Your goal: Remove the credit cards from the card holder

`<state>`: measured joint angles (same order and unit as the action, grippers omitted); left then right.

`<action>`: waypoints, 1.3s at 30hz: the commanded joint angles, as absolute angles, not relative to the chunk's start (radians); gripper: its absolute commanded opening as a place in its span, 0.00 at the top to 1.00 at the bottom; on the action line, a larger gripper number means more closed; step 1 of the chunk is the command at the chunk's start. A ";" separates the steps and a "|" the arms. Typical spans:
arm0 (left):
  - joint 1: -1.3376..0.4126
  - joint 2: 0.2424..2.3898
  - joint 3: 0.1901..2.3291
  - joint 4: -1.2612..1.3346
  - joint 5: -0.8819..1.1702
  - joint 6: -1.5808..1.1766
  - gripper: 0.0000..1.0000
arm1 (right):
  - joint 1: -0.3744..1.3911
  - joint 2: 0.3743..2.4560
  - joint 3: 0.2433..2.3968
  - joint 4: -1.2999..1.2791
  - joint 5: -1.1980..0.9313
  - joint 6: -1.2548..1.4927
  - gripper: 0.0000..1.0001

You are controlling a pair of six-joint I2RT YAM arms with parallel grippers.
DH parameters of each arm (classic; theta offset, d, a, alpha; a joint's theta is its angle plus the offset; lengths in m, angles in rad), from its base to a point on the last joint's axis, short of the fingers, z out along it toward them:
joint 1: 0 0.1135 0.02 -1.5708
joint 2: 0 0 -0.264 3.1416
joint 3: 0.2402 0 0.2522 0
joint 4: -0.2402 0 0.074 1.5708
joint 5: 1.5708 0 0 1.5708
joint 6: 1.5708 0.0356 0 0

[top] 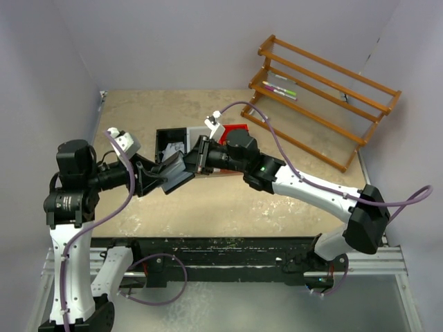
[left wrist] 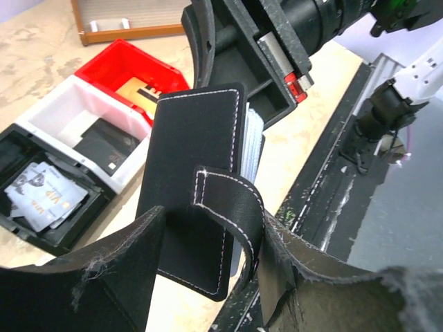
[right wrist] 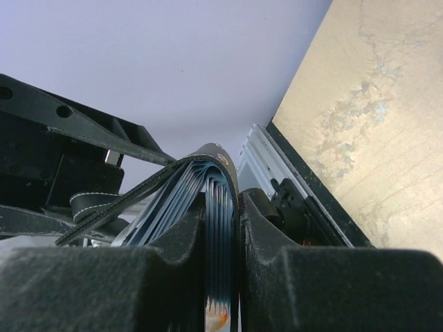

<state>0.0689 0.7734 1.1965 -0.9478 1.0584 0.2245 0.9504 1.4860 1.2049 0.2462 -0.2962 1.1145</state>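
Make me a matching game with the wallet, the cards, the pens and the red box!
Things:
1. card holder
2. credit cards
3. pens
4. red tray

Clues:
A. on the wooden rack
B. beside the white tray
C. grey-blue, fanned inside the card holder
D. black, with a stitched strap

Pairs: 1-D, 2-C, 3-A, 4-B
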 commanded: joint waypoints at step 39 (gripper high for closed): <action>0.067 0.747 1.207 -0.826 0.794 0.273 0.62 | 0.992 1.459 1.245 0.396 -0.287 1.127 1.00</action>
